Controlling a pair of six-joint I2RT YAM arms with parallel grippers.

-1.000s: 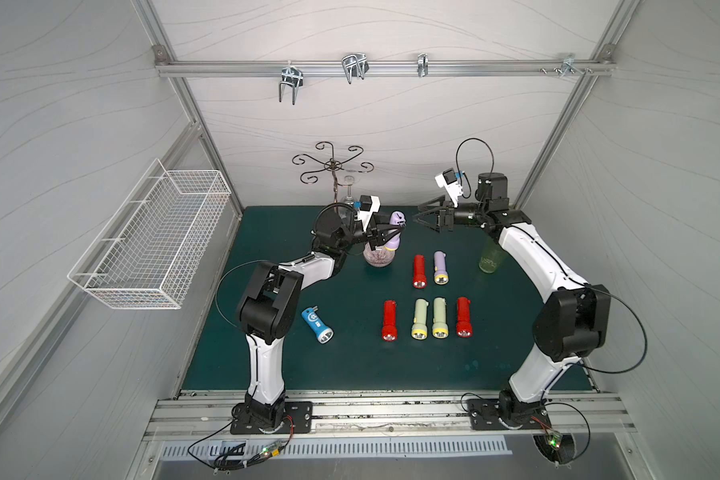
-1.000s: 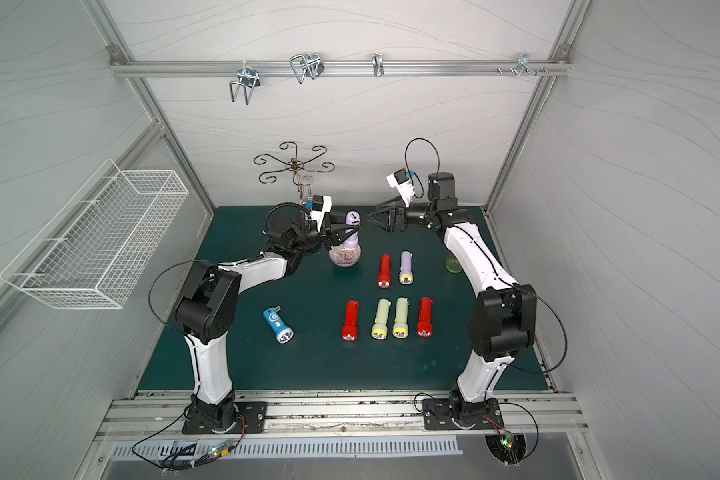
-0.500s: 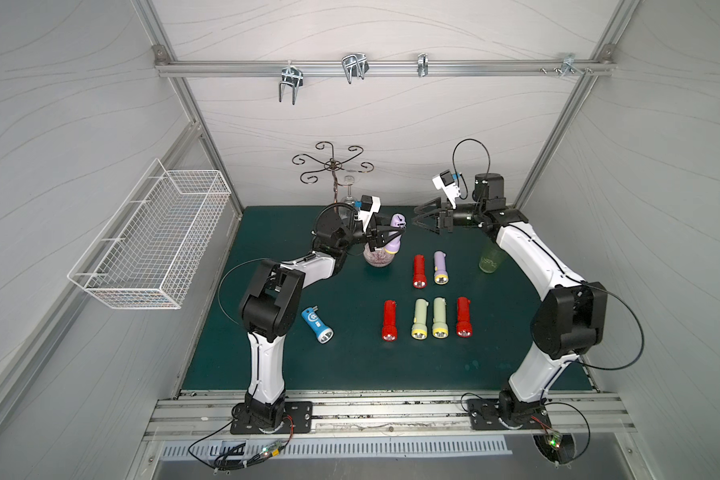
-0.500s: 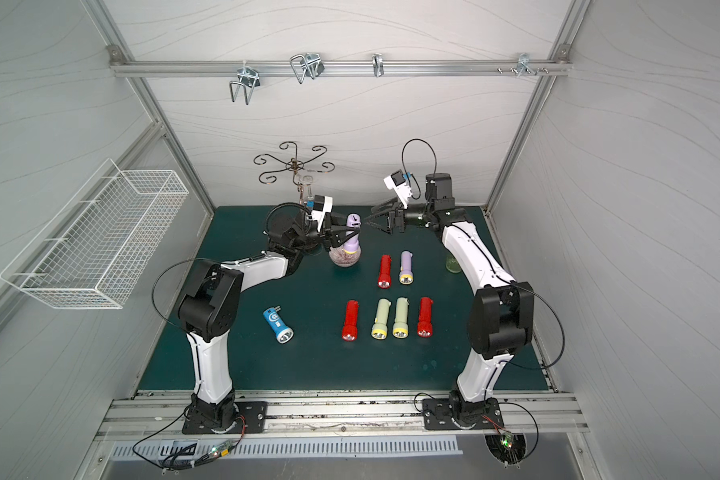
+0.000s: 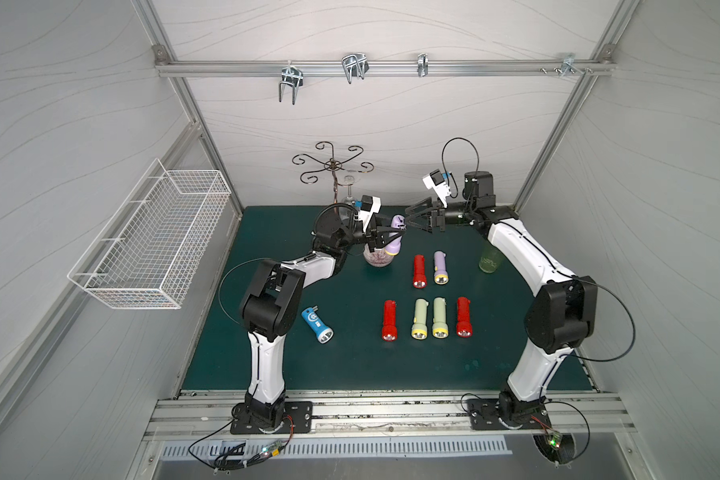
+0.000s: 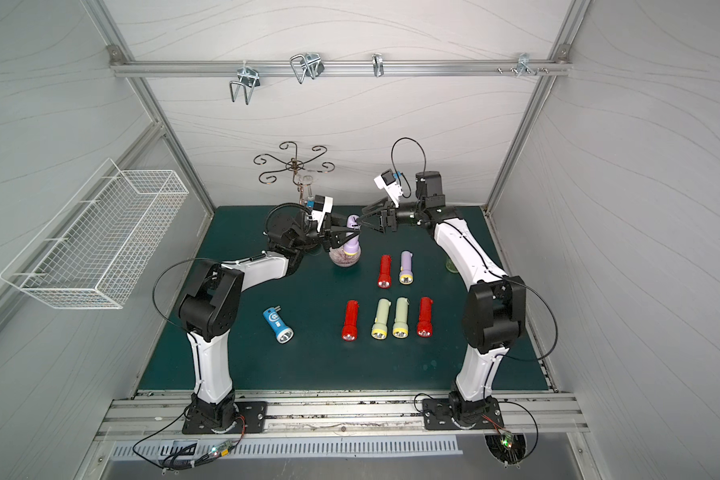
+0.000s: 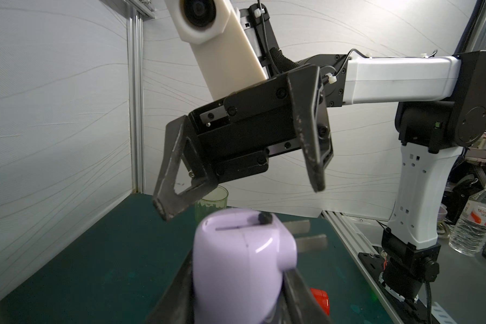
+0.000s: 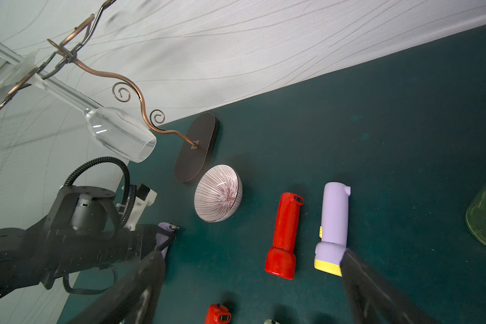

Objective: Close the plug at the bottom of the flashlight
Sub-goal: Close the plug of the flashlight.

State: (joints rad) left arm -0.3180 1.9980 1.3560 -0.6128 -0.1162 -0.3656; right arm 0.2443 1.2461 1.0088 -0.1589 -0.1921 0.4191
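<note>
In both top views the left gripper (image 5: pixel 385 240) is clamped on a lilac flashlight (image 5: pixel 397 224). It holds it raised over the far middle of the green mat (image 5: pixel 350 365), above a striped bowl (image 5: pixel 376 262), tilted with its tail end up and toward the right. The right gripper (image 5: pixel 405 216) reaches in from the right with its jaws spread wide, tips close to that tail end (whether they touch cannot be told from here). A blue flashlight (image 5: pixel 317 325) lies at the near left. Six other flashlights (image 5: pixel 420 272) lie in two rows at the middle, with a green glass (image 5: pixel 490 259) to their right.

In the left wrist view the lilac flashlight (image 7: pixel 242 252) sits squeezed between the left gripper's (image 7: pixel 239 272) fingers (image 7: pixel 300 294), tail end toward the camera. The plug (image 7: pixel 310 242) shows as two blurred grey prongs sticking out sideways from that end, so it is not folded in. The right gripper (image 7: pixel 240 197) hangs just beyond, wide and holding nothing.

In the right wrist view the right gripper's (image 8: pixel 250 254) fingers (image 8: pixel 141 289) stand far apart with nothing held between them. The left gripper (image 8: pixel 163 242) grips the lilac flashlight (image 8: pixel 163 226), a prong poking out of its end. The striped bowl (image 8: pixel 218 193) rests on the mat nearby.
</note>
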